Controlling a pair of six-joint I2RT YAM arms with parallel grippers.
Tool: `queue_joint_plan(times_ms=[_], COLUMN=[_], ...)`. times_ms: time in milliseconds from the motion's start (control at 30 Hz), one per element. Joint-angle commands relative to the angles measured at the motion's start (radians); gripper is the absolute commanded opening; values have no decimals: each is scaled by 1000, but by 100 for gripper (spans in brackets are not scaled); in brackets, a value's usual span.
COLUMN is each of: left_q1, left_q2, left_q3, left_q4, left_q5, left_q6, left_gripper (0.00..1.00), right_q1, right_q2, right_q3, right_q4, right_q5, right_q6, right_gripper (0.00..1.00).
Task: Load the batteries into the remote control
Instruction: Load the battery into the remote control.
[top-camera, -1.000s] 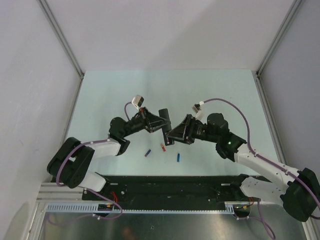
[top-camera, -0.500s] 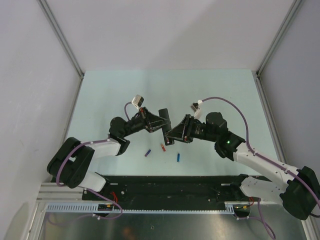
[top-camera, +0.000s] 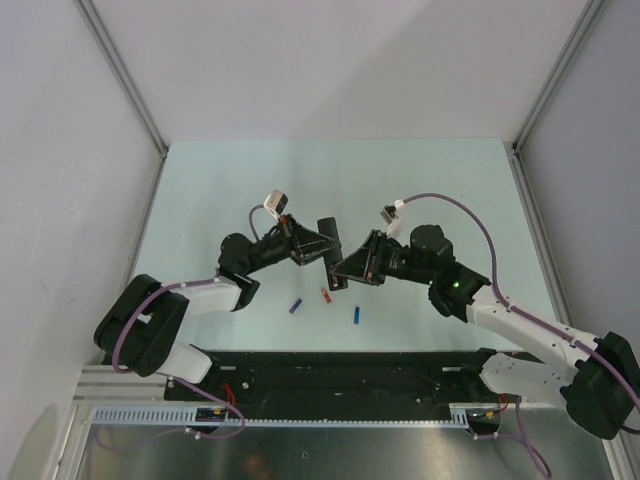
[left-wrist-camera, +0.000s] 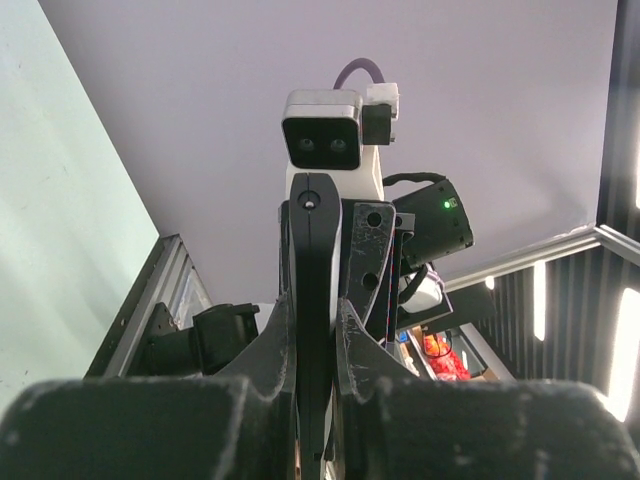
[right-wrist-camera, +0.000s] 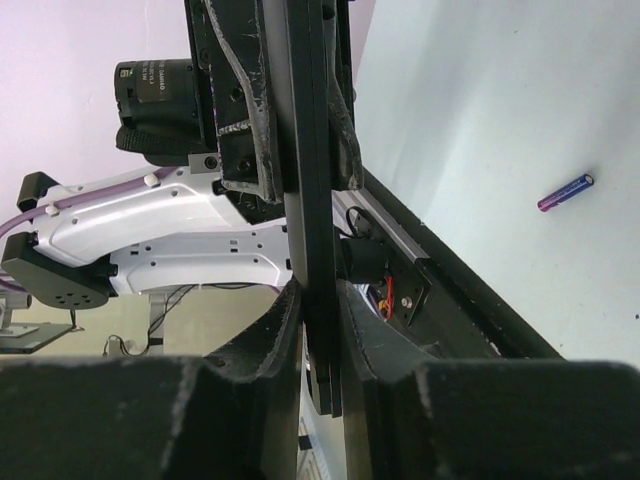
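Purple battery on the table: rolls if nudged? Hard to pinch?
Likely rolls: the purple battery is a thin cylinder lying on its side on the flat table, so a sideways nudge should send it off. Probably stiff and light, being so small. It looks smooth, so it may slip from a pinch that is off its middle.

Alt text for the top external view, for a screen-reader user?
Two robot arms meet over a pale green table, the left claw and right claw both gripping a slim black remote control. Nearer the arm bases lie a purple-blue battery, a red-orange battery and a bright blue battery.
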Motion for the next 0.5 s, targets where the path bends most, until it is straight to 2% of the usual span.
queue_joint_plan(times_ms=[0,100,133,233,333,467], left_q1=[-4,-4,-3,-4,-4,2], left_q2=[-17,-15,-15,-12,-9,-7], left_q3=[47,44,41,35,29,21], left_q4=[281,281,281,281,283,283], left_q5=[2,3,3,5,8,11], left_q6=[-26,-20,-18,-12,-6,2], left_gripper=[0,0,0,0,0,0], right_q1=[8,10,10,10,0,-27], right_q2=[15,9,6,-13,-46,-109], right_q3=[30,33,34,50,65,85], right_q4=[-52,-48,-46,-54,-72,-123], right_q5=[69,64,63,61,66,69], right_q6=[-32,-32,-29,-23,-25,-48], right_gripper=[8,28,45,61,68,70])
